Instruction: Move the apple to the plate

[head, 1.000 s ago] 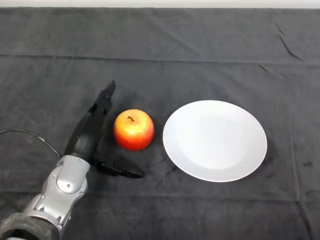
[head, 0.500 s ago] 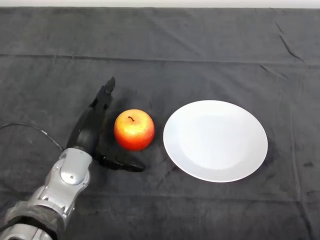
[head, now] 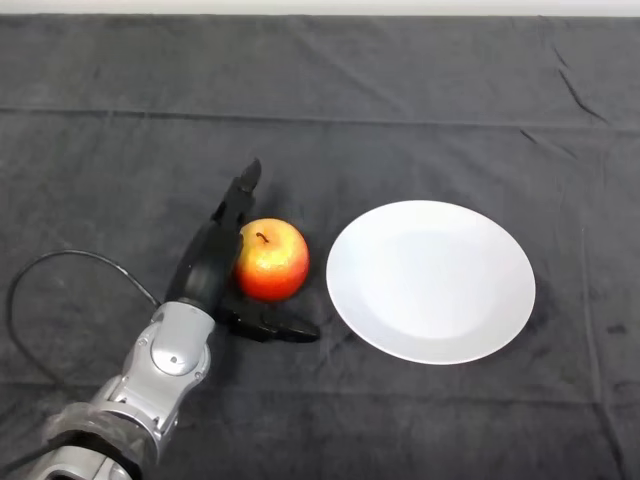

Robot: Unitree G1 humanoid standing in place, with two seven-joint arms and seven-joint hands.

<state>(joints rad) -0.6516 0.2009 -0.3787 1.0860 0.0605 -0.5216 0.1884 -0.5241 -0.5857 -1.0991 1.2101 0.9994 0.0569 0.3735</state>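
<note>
A red and yellow apple (head: 272, 260) sits upright on the dark cloth, just left of a white round plate (head: 430, 281). My left hand (head: 208, 268) is open and lies against the apple's left side. Its fingers (head: 238, 200) stretch straight past the apple's far left. Its thumb (head: 280, 327) reaches along the cloth under the apple's near side. The apple sits in the gap between thumb and fingers. The plate holds nothing.
The dark cloth (head: 400, 90) covers the whole table, with creases at the back and right. My silver-grey forearm (head: 150, 385) comes in from the lower left.
My hand has moved right and a little forward, from beside the apple to against its left side. The thumb now lies under the apple's near edge. The apple and plate have not moved.
</note>
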